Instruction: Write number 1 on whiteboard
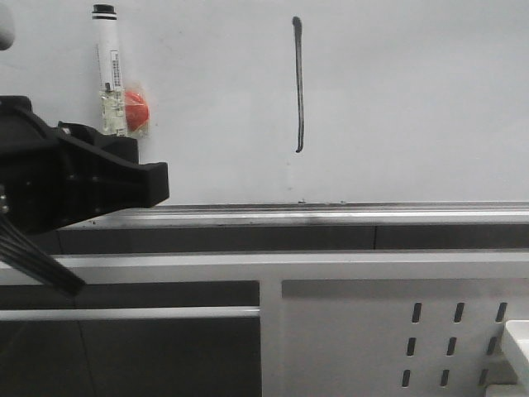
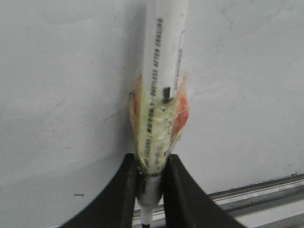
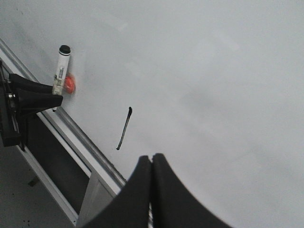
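Whiteboard: we are looking at a large smooth pale grey-white board (image 1: 397, 99) with a silver metal rail (image 1: 331, 213) running along its bottom edge; it is filling the upper part of the front view.
Number 1: a thin black vertical marker stroke (image 1: 298, 84) is standing on the board near the middle of the front view, slightly thicker at its top end and ending above the rail. We are also seeing it in the right wrist view (image 3: 124, 128).
Marker: a white cylindrical marker pen with a black cap (image 1: 107, 66) is sitting upright against the board, well to the left of the stroke, with a red round magnet (image 1: 135, 110) taped at its lower part.
Left gripper: the black left gripper (image 2: 151, 183) is closing its two fingers (image 2: 124, 190) on the lower end of the pen, just below the taped magnet; we are seeing the pen pinched between them in the left wrist view.
Right gripper: the black right gripper (image 3: 152, 164) is holding nothing, its fingers pressing together, away from the board surface.
Frame below: a white metal panel with oval slots (image 1: 455, 331) is sitting under the rail on the right.
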Motion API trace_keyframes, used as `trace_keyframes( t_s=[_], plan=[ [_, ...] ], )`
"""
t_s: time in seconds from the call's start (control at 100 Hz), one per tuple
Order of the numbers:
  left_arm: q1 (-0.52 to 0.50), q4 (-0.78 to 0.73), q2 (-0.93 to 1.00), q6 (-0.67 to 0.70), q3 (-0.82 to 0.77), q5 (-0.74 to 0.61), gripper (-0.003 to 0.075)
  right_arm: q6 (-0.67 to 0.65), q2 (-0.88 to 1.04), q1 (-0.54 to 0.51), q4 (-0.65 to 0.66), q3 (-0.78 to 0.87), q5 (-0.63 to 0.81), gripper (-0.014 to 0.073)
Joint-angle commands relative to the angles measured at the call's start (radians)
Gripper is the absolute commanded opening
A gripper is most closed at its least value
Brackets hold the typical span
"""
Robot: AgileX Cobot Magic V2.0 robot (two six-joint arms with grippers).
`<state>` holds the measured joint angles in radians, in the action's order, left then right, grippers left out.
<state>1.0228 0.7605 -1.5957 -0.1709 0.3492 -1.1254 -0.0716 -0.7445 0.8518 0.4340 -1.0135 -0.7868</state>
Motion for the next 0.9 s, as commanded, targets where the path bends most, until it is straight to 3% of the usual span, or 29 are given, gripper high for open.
trace_keyframes(
  t_s=[0.0, 0.18, 0.3, 0.43, 0.49, 0.74, 0.89],
  plan=[
    [-0.009, -0.023, 0.023, -0.001, 0.025, -0.236, -0.002, 0.001, -0.002, 0.001, 0.043, -0.023, 0.071, -0.0059],
    [-0.009, -0.102, 0.023, -0.001, 0.023, -0.236, 0.0003, 0.001, -0.002, 0.001, 0.055, -0.023, 0.073, -0.0059],
    [-0.009, -0.148, 0.023, -0.001, 0.023, -0.236, 0.0144, 0.001, -0.002, 0.001, 0.055, -0.023, 0.071, -0.0059],
    [-0.009, -0.095, 0.023, -0.001, 0.023, -0.236, 0.0314, 0.001, -0.002, 0.001, 0.055, -0.023, 0.071, -0.0059],
    [-0.009, -0.071, 0.023, -0.001, 0.023, -0.236, 0.0352, 0.001, -0.002, 0.001, 0.055, -0.023, 0.071, -0.0059],
    [-0.009, -0.064, 0.023, -0.001, 0.021, -0.236, 0.0359, 0.001, -0.002, 0.001, 0.057, -0.023, 0.071, -0.0059],
    [-0.003, -0.169, 0.043, -0.001, -0.021, -0.236, 0.0358, 0.001, -0.002, 0.001, 0.062, -0.023, 0.069, -0.0059]
  ],
)
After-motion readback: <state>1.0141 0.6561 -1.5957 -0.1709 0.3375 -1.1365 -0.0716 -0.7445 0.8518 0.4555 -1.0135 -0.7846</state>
